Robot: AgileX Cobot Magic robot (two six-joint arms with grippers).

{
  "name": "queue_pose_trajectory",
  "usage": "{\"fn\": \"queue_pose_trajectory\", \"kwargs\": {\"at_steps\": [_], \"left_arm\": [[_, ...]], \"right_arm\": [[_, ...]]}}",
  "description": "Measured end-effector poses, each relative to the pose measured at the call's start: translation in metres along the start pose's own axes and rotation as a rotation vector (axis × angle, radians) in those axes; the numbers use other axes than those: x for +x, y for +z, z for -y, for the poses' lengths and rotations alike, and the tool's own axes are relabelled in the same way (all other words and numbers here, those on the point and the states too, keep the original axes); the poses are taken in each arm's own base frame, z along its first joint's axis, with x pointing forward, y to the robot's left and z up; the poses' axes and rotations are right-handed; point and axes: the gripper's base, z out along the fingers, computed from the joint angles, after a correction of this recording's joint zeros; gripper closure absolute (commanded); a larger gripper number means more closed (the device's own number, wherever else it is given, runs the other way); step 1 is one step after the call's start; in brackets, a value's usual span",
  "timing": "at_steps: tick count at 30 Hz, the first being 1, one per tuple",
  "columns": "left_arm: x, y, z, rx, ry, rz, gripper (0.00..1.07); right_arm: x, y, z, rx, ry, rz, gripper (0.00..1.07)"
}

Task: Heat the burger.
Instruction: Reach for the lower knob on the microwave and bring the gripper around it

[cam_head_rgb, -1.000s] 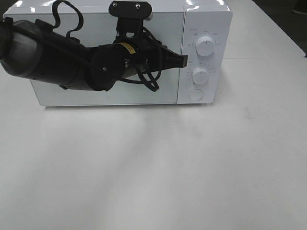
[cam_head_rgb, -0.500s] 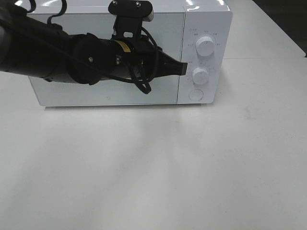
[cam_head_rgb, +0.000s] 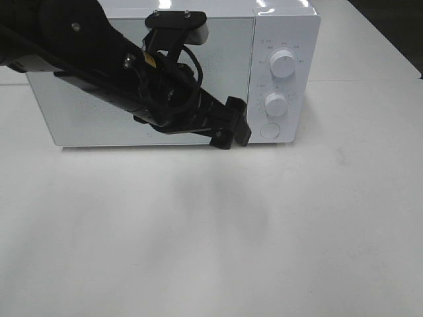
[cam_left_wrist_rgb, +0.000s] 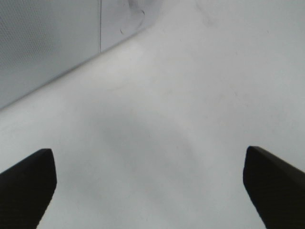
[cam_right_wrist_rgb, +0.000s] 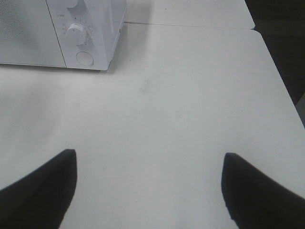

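Looking down from up high, we are seeing the white table (cam_head_rgb: 211,251) stretching out closest to us. Our right gripper (cam_right_wrist_rgb: 150,157) is showing only in its own wrist view. It is hovering over the table, well apart from the microwave (cam_head_rgb: 291,30). Its two dark fingers (cam_right_wrist_rgb: 43,186) are standing apart, and nothing is sitting between them, so it is gripping nothing. A bit further back, our left gripper (cam_head_rgb: 232,131) is hanging low over the table, just in front of the microwave, near its bottom right corner. Its two black fingers (cam_left_wrist_rgb: 28,183) are standing very wide apart. Only the table is showing between them, so this gripper is holding nothing too. Behind it, our black left arm (cam_head_rgb: 79,53) is reaching in from the left and is covering much of the door (cam_head_rgb: 228,53). The microwave is sitting at the back of the table, and its door is looking shut. On its right side, the upper knob (cam_head_rgb: 283,64) is sitting right above the lower knob (cam_head_rgb: 275,104). A round button (cam_head_rgb: 269,131) is sitting under them, just beside the left gripper. We are not seeing the burger in any view, so we cannot tell where it is.
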Motion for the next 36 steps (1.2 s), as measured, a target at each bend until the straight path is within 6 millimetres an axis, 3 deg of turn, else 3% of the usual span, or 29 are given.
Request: {"fn": "queue_pose_trajectory", "kwargs": {"at_steps": [6, 13, 22, 24, 28, 30, 31, 32, 36], "left_arm": [[0.018, -0.02, 0.004, 0.021, 0.067, -0.227, 0.06], [0.027, -0.035, 0.001, 0.028, 0.046, -0.36, 0.06], [0.026, -0.066, -0.038, -0.024, -0.096, -0.403, 0.06], [0.025, -0.083, -0.057, -0.05, -0.154, -0.393, 0.06], [0.028, -0.1, -0.074, -0.075, -0.212, -0.385, 0.06], [0.033, -0.12, -0.092, -0.11, -0.281, -0.362, 0.06], [0.033, -0.12, -0.092, -0.11, -0.281, -0.362, 0.06], [0.038, -0.134, -0.102, -0.134, -0.319, -0.338, 0.06], [0.051, -0.159, -0.117, -0.183, -0.384, -0.31, 0.06]], "right_arm": [[0.0, 0.0, 0.0, 0.0, 0.0, 0.0, 0.32], [0.0, 0.0, 0.0, 0.0, 0.0, 0.0, 0.32], [0.0, 0.0, 0.0, 0.0, 0.0, 0.0, 0.32], [0.0, 0.0, 0.0, 0.0, 0.0, 0.0, 0.32], [0.0, 0.0, 0.0, 0.0, 0.0, 0.0, 0.32], [0.0, 0.0, 0.0, 0.0, 0.0, 0.0, 0.32], [0.0, 0.0, 0.0, 0.0, 0.0, 0.0, 0.32], [0.0, 0.0, 0.0, 0.0, 0.0, 0.0, 0.32], [0.0, 0.0, 0.0, 0.0, 0.0, 0.0, 0.32]]}}
